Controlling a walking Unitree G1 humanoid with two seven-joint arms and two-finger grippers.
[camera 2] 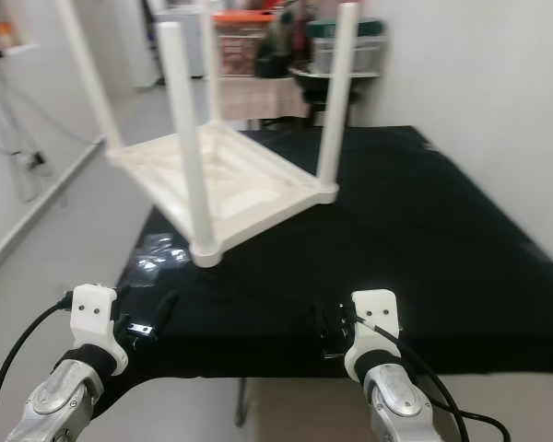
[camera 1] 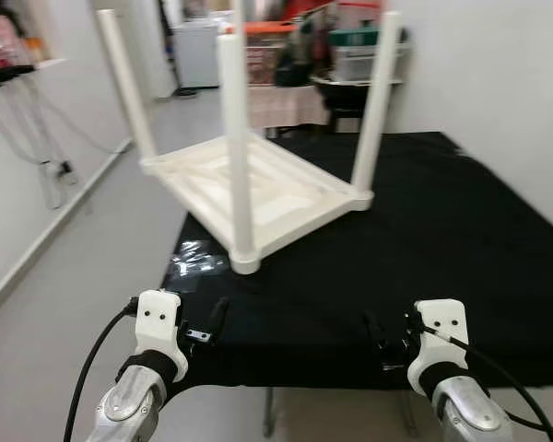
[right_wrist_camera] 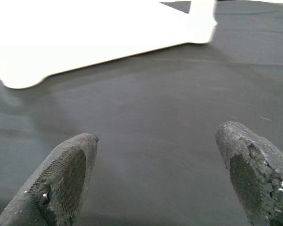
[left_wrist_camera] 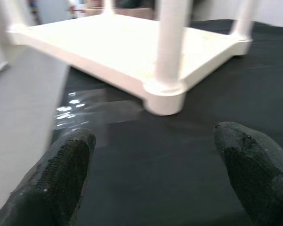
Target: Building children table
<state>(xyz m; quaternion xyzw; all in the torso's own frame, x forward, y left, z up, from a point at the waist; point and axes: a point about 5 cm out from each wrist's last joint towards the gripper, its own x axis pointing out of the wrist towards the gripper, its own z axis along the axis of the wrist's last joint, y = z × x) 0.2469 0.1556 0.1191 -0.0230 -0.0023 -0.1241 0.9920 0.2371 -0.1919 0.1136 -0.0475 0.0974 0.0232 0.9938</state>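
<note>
A white plastic children's table (camera 1: 258, 189) lies upside down on a black cloth (camera 1: 424, 249) that covers a work table, its four legs pointing up; it sits toward the far left of the cloth, with its left part reaching out past the cloth's left edge over the grey floor (camera 1: 83, 276). A patch of clear shiny plastic film (camera 1: 192, 258) lies on the cloth just beside the table's nearest corner. The left gripper (left_wrist_camera: 155, 179) hovers at the near left edge of the cloth, fingers spread apart and holding nothing, pointing at the nearest leg (left_wrist_camera: 172, 42). The right gripper (right_wrist_camera: 160, 179) hovers over the near edge of the cloth further right, its fingers likewise apart and empty, well apart from the children's table.
</note>
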